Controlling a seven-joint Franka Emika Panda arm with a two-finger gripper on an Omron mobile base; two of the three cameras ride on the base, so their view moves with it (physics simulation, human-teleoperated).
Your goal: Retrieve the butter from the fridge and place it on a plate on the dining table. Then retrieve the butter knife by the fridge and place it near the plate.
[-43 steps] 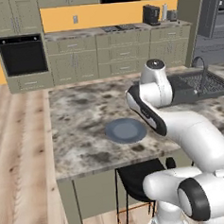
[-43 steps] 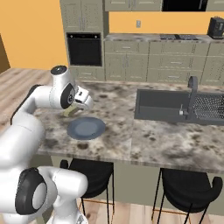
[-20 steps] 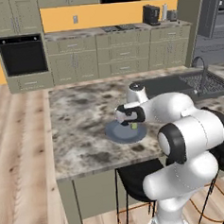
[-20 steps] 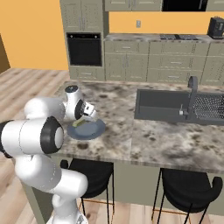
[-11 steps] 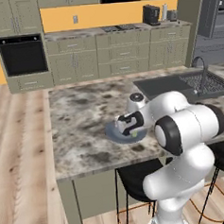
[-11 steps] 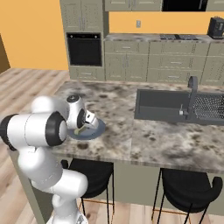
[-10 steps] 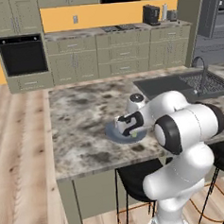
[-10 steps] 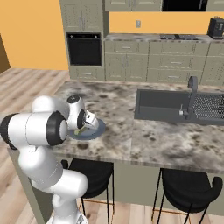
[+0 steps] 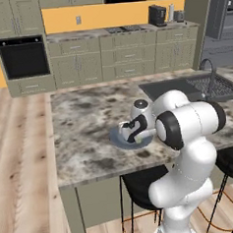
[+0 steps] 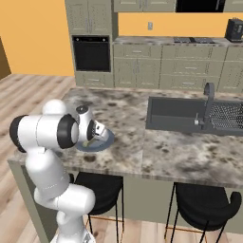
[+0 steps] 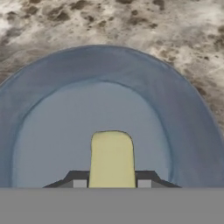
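Speckled marble surface (image 9: pixel 84 125) of the dining island carries the plate (image 11: pixel 183 131) near its front edge. Jaws (image 11: pixel 112 183) grasp the butter (image 11: pixel 111 159) low over the plate's middle; release remains, then fetching the butter knife.

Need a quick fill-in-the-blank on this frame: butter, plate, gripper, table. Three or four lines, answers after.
1. The pale yellow butter stick sits between the two dark fingertips of the ____.
2. The gripper is lowered over the round blue-grey ____, which lies under the butter.
3. The plate rests on the speckled marble top of the dining ____.
4. On the same dining table, a dark ____ with a tall faucet is set into the top.

Missing words: gripper; plate; table; sink
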